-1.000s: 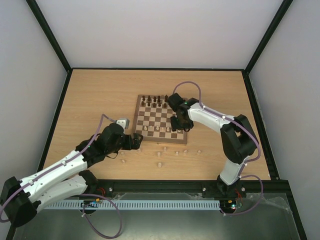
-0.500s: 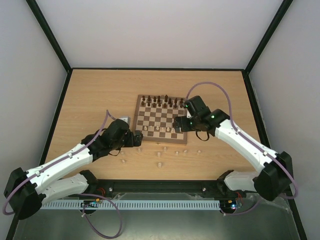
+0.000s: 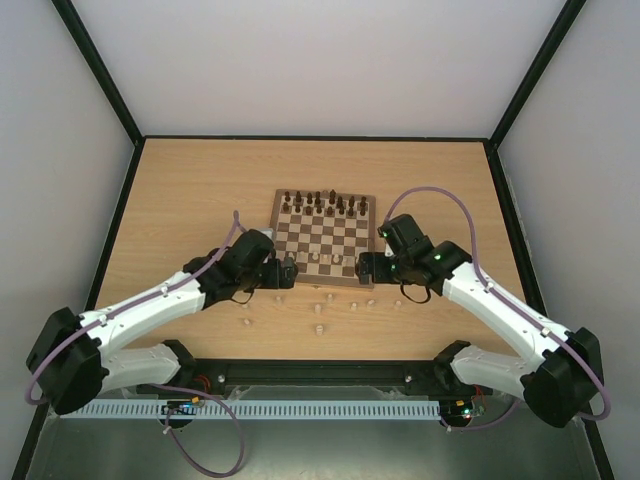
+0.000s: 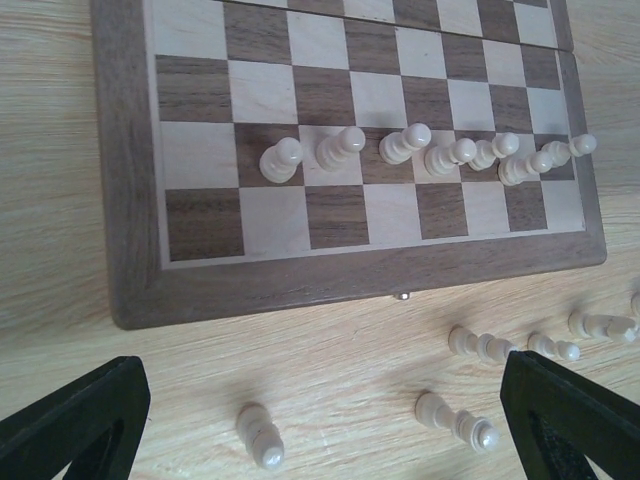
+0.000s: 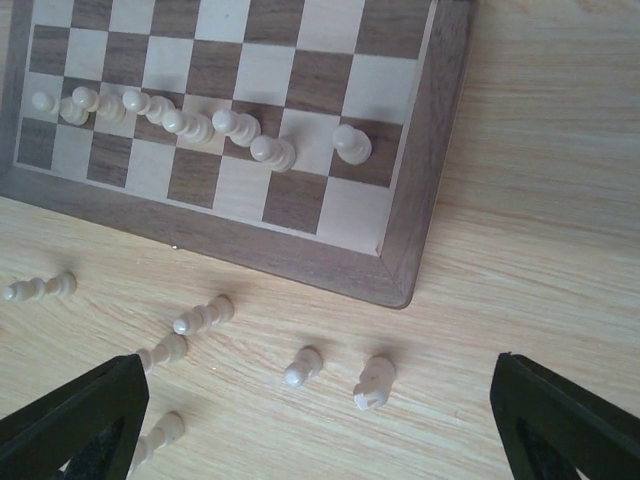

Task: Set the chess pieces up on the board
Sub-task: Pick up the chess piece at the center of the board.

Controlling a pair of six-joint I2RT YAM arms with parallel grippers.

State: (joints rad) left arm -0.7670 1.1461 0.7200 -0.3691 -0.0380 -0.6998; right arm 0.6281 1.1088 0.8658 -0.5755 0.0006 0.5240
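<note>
A row of pale pawns [image 4: 420, 150] is seen standing on the board [image 4: 300, 290], one row back from its near edge. More pale chess pieces [image 5: 200, 315] are scattered on the table [image 4: 50, 200] just in front of the board. All are standing. Dark pieces [image 3: 325, 203] are lined up at the far side.

The left gripper [image 4: 320, 400] is spread wide above the loose pieces by the board's left corner, and nothing is held in it. The right gripper [image 5: 320, 400] is spread wide too, with nothing in it, above a knight [image 5: 372, 383] by the right corner.

The pieces are likely light, hard and smooth, so they could be knocked over or could slip out easily. A standing piece is best pinched from above, around its thin middle.
</note>
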